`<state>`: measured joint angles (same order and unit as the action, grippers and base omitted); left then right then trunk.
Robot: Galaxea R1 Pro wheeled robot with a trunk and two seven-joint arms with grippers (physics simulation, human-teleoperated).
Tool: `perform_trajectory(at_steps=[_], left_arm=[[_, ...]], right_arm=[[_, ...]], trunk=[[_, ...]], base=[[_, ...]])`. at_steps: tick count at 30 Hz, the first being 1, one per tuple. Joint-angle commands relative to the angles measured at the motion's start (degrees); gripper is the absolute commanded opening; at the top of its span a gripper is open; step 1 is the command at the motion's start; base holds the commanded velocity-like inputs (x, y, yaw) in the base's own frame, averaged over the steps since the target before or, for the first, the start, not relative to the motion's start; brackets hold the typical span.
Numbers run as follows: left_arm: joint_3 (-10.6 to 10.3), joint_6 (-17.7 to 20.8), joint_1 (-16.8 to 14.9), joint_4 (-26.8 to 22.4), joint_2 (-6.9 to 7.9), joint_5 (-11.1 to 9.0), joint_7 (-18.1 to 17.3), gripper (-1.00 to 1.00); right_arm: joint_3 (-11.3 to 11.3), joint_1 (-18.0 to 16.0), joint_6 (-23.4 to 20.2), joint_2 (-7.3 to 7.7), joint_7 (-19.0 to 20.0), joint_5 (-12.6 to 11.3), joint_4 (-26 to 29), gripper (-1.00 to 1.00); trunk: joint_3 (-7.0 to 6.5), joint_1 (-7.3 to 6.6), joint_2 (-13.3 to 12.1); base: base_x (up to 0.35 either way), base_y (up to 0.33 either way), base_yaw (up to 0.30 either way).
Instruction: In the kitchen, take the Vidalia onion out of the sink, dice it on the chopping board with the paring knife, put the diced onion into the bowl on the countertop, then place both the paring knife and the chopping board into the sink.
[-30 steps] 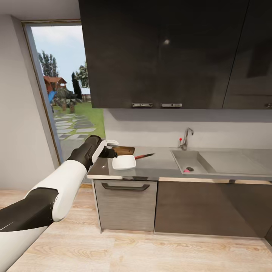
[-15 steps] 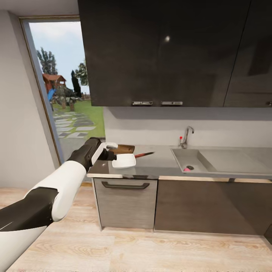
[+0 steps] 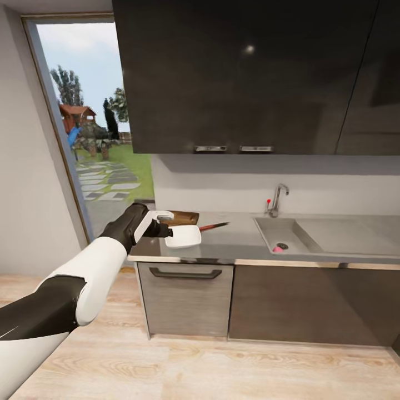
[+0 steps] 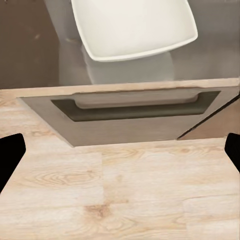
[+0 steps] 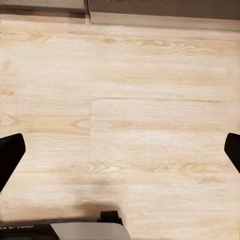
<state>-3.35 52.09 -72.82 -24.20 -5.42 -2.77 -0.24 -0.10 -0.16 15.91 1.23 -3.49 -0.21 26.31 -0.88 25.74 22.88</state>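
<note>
Head view: the robot stands back from the countertop (image 3: 239, 244), left arm raised toward the counter's near left corner, with the left gripper (image 3: 161, 222) hovering by the bowl (image 3: 183, 238).
Onion: the Vidalia onion (image 3: 277, 250) lies whole in the sink (image 3: 311, 240), a small pink lump next to the round drain; judged untouched.
Board: the chopping board (image 3: 183, 217) lies flat on the counter behind the bowl, partly hidden by the gripper; nothing rests on it that I can see.
Knife: the paring knife (image 3: 214, 226) lies on the counter just beside the bowl, red handle toward the board, blade pointing toward the sink.
Bowl: white and empty, near the counter's front edge above the cabinet drawer (image 4: 135, 112); the left wrist view looks down on its rim (image 4: 135, 30).
Left jaws: apart, with dark fingertips at both edges of the left wrist view and nothing between them.
Right gripper: seen in the right wrist view above the wooden floor (image 5: 125, 125); jaws apart, holding nothing.
Progress: by my reading, no step is done.
Left to do: fetch the onion, dice it, fill the bowl, then move knife and board to the sink.
</note>
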Motion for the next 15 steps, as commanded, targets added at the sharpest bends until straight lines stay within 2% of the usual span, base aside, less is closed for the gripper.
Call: perform_trajectory(at_steps=[1, 8, 15], left_arm=[[-0.35, 0.2, 0.01, -0.01, 0.04, -0.29, -0.02, 1.0], [-0.35, 0.2, -0.01, 0.11, 0.1, -1.3, -0.02, 1.0], [-0.36, 0.2, -0.03, 0.19, 0.02, -2.06, -0.09, 1.0]], right_arm=[[0.0, -0.01, 0.18, 0.0, -0.11, -0.03, -0.03, 1.0], [0.01, -0.01, 0.18, 0.0, -0.11, 0.01, -0.03, 1.0], [0.01, -0.01, 0.18, -0.01, -0.11, 0.03, -0.03, 1.0]], trunk=[[0.09, 0.04, 0.03], [0.59, 0.04, 0.03], [1.1, 0.04, 0.03]], base=[[0.255, 0.123, 0.0], [0.264, 0.135, 0.0], [0.136, 0.062, 0.0]])
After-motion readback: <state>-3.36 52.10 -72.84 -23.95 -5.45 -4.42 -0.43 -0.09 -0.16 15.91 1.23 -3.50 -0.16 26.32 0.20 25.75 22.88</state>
